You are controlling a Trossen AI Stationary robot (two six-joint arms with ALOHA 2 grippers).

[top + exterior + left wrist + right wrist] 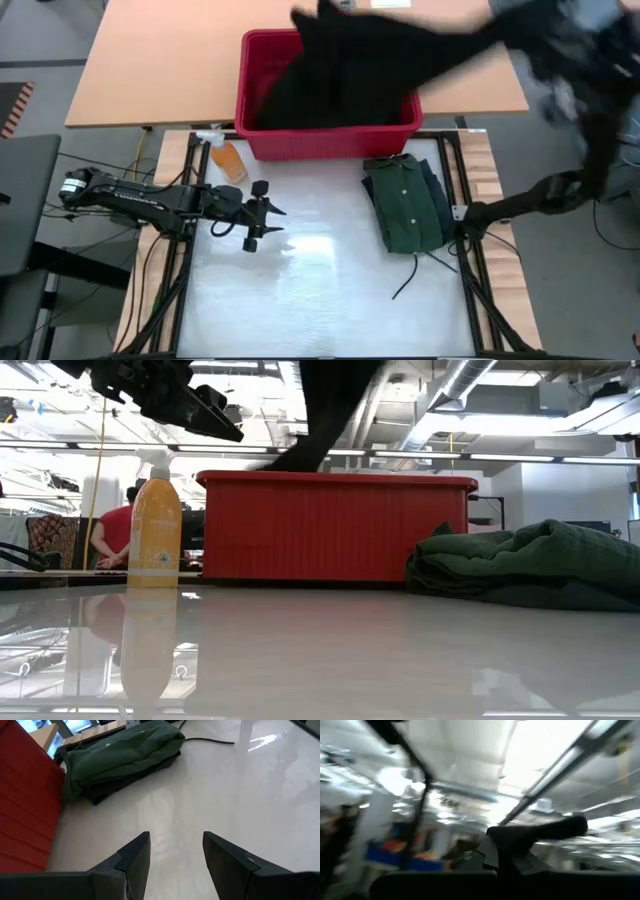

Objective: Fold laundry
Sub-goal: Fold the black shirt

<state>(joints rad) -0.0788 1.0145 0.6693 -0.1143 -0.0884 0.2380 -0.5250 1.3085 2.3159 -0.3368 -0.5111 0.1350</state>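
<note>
A glossy white worktop (320,290) carries a red basket (330,140) at its far edge. A black garment (390,50) hangs stretched above the basket, drawn up toward the right tool (530,845), which is clenched (its fingers blurred). A folded green shirt (408,205) lies just beside the basket. The left tool (175,857) hovers released over bare worktop, near an orange bottle (155,530).
</note>
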